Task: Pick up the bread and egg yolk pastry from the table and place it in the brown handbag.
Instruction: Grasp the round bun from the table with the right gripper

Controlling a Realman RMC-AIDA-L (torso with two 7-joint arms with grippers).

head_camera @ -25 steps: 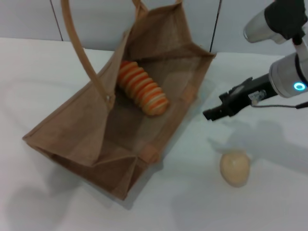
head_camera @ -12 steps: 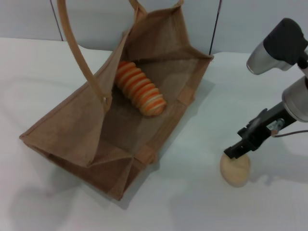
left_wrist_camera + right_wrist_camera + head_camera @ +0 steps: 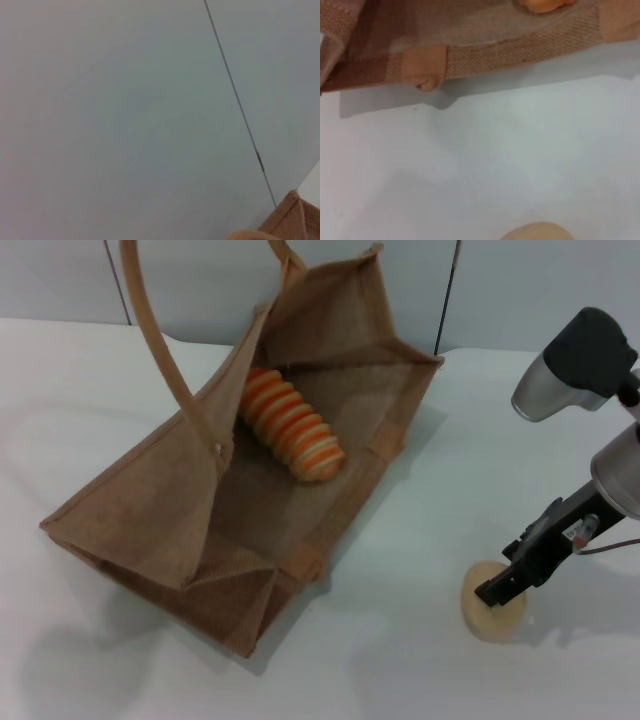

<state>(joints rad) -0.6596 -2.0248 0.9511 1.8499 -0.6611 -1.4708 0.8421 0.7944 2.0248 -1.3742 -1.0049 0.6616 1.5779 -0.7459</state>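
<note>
The striped orange and cream bread [image 3: 295, 425] lies inside the brown handbag [image 3: 140, 505], which lies open on its side on the white table. One strap handle [image 3: 160, 350] rises out of the top of the head view. The pale round egg yolk pastry [image 3: 482, 620] sits on the table to the right of the bag. My right gripper [image 3: 497, 590] is down on top of the pastry and hides part of it. In the right wrist view the pastry [image 3: 535, 233] shows at the picture's edge, with the bag's rim [image 3: 420, 65] and the bread's tip [image 3: 542, 4] beyond. My left gripper is out of view.
The white table [image 3: 400, 670] stretches in front of and to the right of the bag. A grey panelled wall [image 3: 60, 280] stands behind. The left wrist view shows that wall and a corner of the bag [image 3: 295, 220].
My right gripper has come down and toward me, from beside the bag's right edge onto the pastry. The bread and bag have barely moved.
</note>
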